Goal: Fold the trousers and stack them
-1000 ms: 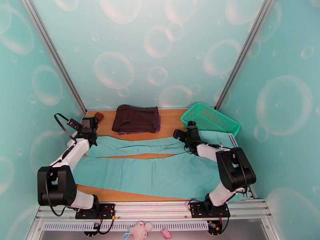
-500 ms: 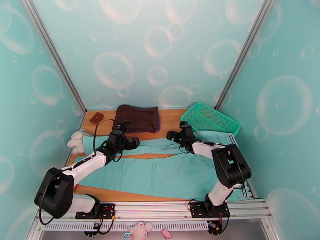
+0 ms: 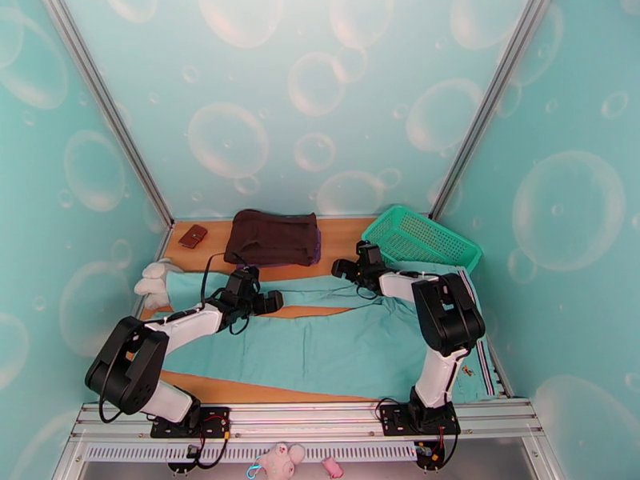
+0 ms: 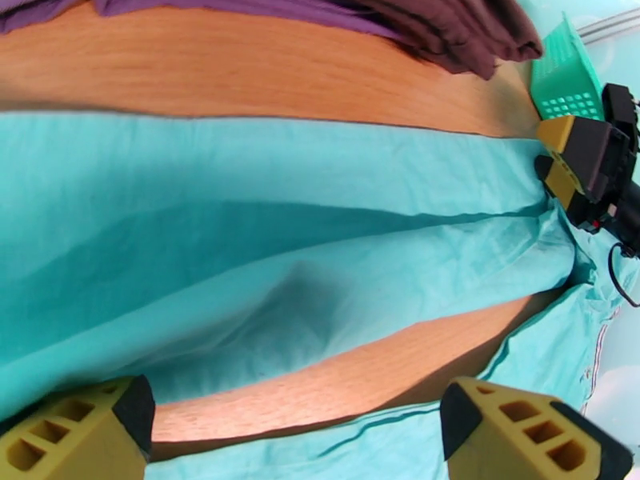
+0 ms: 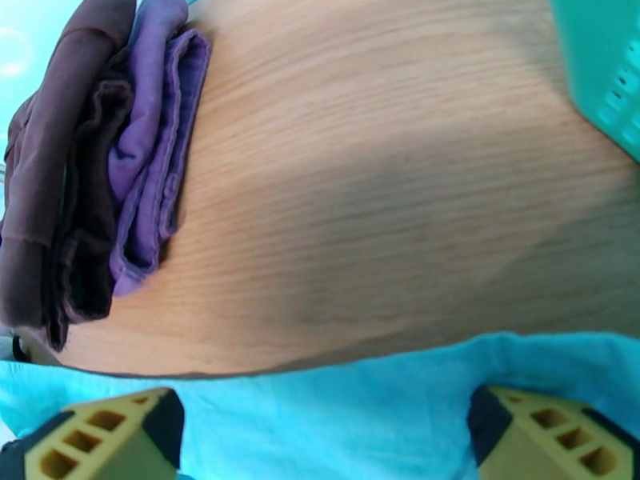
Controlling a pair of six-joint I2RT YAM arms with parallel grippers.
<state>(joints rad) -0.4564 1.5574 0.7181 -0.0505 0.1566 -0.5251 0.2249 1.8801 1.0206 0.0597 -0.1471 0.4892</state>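
Across the desk point(image 3: 240, 390) the trousers point(image 3: 320, 350) lie spread flat, legs running leftward and waist toward the right. Within the last second the left gripper point(image 3: 274, 301) has swung in from the desk's left edge to the middle of the far leg, while the right gripper point(image 3: 338, 270) edged onto that leg's far border near the crotch — probably lining up a first fold. Both arms reach low and forward, jaws spread wide, holding nothing.

The long teal cloth trousers point(image 3: 320, 350) are seen matt and creased; the light brown wooden tabletop point(image 5: 384, 194) is finished smooth.
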